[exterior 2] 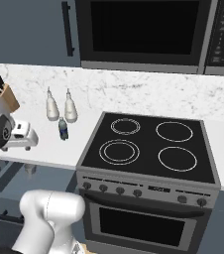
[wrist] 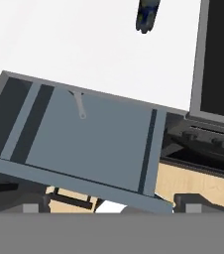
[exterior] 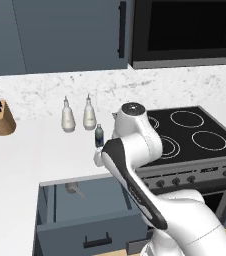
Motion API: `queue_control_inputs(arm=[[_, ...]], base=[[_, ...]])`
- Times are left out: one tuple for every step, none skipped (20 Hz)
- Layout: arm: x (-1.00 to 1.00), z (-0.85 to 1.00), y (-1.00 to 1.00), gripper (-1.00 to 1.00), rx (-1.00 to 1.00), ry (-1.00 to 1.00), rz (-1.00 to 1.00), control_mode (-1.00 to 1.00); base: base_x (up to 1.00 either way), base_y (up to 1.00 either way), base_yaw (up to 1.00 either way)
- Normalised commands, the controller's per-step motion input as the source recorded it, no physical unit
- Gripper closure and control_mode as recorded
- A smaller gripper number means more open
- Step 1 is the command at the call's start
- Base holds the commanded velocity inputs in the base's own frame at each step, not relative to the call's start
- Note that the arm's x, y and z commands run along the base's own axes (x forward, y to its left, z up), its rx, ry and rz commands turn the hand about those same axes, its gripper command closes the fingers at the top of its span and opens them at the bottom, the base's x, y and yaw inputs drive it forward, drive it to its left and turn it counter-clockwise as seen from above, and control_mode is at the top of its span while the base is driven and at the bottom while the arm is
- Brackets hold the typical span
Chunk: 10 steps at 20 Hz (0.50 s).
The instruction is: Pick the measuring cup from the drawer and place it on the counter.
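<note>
The measuring cup (exterior: 72,188) lies inside the open drawer (exterior: 85,220) in the left base view, at the drawer's far end close under the counter edge, with its short handle pointing toward the near right. The drawer is pulled out below the white counter (exterior: 20,160), its black bar handle on the near front. On the counter stand a knife block (exterior: 3,120) at the far left, two white bottles (exterior: 78,116) side by side against the marbled back wall, and a small dark bottle (exterior: 99,135) just nearer than them. The stove (exterior: 190,137) sits to the right, and the white arm rises across the drawer's right side.

In the right base view the cup (exterior 2: 30,169) shows faintly in the drawer (exterior 2: 5,181) at the lower left, just below the counter (exterior 2: 49,144) edge. The dark bottle (exterior 2: 63,129) stands near the two white bottles (exterior 2: 59,106), the knife block (exterior 2: 4,95) is at the far left, and the stove (exterior 2: 148,146) takes up the middle.

In the hand view the gripper (wrist: 109,208) looks down over the drawer (wrist: 94,141); its two dark fingertips (wrist: 30,208) stand far apart at the bottom, spread wide with nothing between them. The cup's handle (wrist: 81,106) sticks out from under the counter (wrist: 84,44) edge at the drawer's far side. The dark bottle (wrist: 147,16) is at the top, and the stove (wrist: 220,59) at the right.
</note>
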Motion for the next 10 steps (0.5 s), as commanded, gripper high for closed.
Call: queue_control_inputs(arm=[[0.0, -0.54, 0.53, -1.0, 0.0, 0.0, 0.03, -1.0], [0.0, -0.56, 0.5, -1.0, 0.0, 0.0, 0.01, -1.0], [0.0, -0.59, 0.5, -1.0, 0.0, 0.0, 0.0, -1.0], [0.0, -0.59, 0.46, -1.0, 0.0, 0.0, 0.0, -1.0], [0.0, -0.47, 0.33, -1.0, 0.0, 0.0, 0.0, -1.0], [0.0, -0.44, 0.31, -1.0, 0.0, 0.0, 0.0, -1.0], [0.0, -0.4, 0.26, -1.0, 0.0, 0.0, 0.0, -1.0], [0.0, -0.44, 0.24, -1.0, 0.0, 0.0, 0.0, -1.0], [0.0, -0.49, 0.23, -1.0, 0.0, 0.0, 0.0, -1.0], [0.0, -0.51, 0.22, -1.0, 0.0, 0.0, 0.0, -1.0]], base=[[0.0, 0.0, 0.0], [0.0, 0.0, 0.0], [0.0, 0.0, 0.0], [0.0, 0.0, 0.0], [0.0, 0.0, 0.0], [0.0, 0.0, 0.0], [0.0, 0.0, 0.0], [0.0, 0.0, 0.0], [0.0, 0.0, 0.0], [0.0, 0.0, 0.0]])
